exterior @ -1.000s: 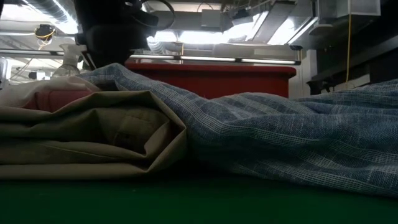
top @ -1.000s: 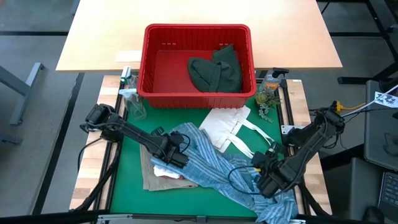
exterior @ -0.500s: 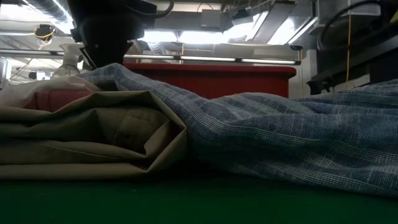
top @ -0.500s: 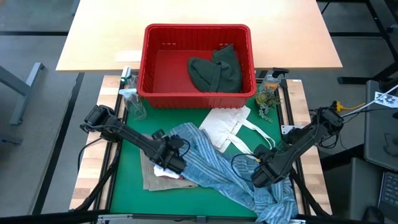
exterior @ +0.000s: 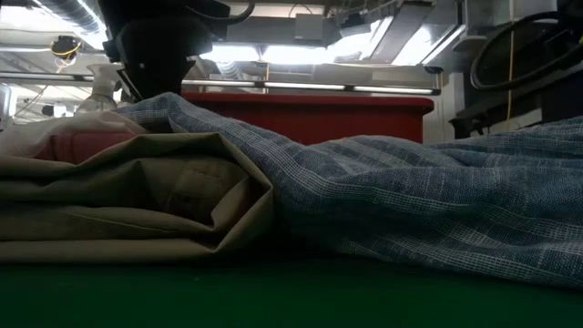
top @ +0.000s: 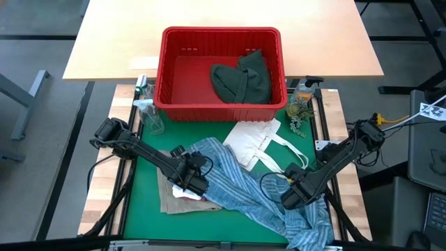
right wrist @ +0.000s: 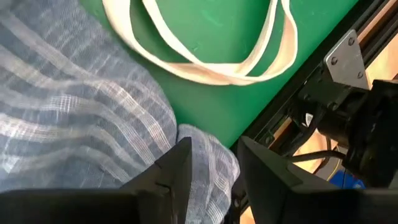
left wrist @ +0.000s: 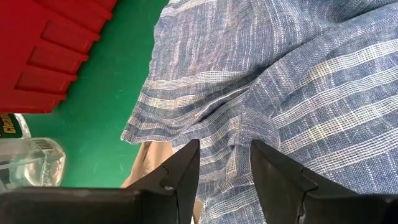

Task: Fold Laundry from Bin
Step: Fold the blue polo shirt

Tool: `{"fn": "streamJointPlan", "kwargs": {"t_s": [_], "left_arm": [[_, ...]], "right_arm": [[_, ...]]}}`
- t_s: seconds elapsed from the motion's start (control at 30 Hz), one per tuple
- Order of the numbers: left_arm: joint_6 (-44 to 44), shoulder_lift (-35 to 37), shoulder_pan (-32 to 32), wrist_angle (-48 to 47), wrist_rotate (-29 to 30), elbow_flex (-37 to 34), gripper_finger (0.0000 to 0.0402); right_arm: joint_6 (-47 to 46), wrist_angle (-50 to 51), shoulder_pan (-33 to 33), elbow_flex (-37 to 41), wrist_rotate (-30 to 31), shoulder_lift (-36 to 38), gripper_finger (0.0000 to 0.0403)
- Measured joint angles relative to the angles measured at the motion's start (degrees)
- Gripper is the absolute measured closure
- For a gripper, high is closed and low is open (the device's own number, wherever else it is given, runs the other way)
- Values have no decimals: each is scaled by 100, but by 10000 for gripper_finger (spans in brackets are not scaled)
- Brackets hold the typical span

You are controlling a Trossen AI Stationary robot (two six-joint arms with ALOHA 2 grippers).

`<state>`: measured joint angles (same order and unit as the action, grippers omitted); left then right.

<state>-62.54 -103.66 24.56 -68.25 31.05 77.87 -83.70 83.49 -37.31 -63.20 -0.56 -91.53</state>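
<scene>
The blue-white striped shirt (top: 240,185) lies crumpled across the green mat. Its left part rests over the folded tan garment (top: 167,199), beside a small white cloth (top: 182,192). My left gripper (top: 197,178) (left wrist: 224,168) is part open and empty above the shirt's left part. My right gripper (top: 293,199) (right wrist: 214,168) is part open and empty above its right part near the mat's right edge. The red bin (top: 167,77) stands at the far edge with a dark green garment (top: 240,80) inside. In the low view the shirt (exterior: 410,200) drapes over the tan garment (exterior: 137,200). My left gripper holds its two fingers apart above the shirt, close to the shirt's left edge. The fingers slant down from above. The cloth below them lies slack on the mat and the tan garment. My right gripper holds its two fingers apart above a bunched edge of the shirt (right wrist: 208,155), by the mat's right rim. The fingers point steeply down. The cloth below them rests slack on the mat.
A flat white tote bag (top: 258,143) with loop handles (right wrist: 205,68) lies between bin and shirt. A clear spray bottle (top: 146,111) stands at the bin's left corner. A bottle and a small plant (top: 301,101) stand at its right corner. Metal frame rails edge the mat (right wrist: 336,56).
My right gripper has sunk toward the mat and rolled, still part open and empty above the shirt. The shirt's right part has stayed where it was. The rest of the shirt and the tan garment have stayed where they were.
</scene>
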Motion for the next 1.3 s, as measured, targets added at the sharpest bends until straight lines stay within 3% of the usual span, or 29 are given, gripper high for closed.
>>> {"fn": "streamJointPlan", "kwargs": {"t_s": [0.4,0.9,1.0,1.17,1.3], "left_arm": [[-4,0,-2,57,0,0,264],[11,0,0,177,-39,2,264],[11,-2,0,177,-46,2,264],[13,-1,0,175,-46,2,264],[13,-2,0,173,-48,2,264]], "right_arm": [[32,-148,21,-382,184,2,272],[205,-372,16,9,-458,2,274],[270,-350,16,9,-490,2,298],[465,-179,16,9,-494,2,387],[476,69,14,9,-676,2,382]]}}
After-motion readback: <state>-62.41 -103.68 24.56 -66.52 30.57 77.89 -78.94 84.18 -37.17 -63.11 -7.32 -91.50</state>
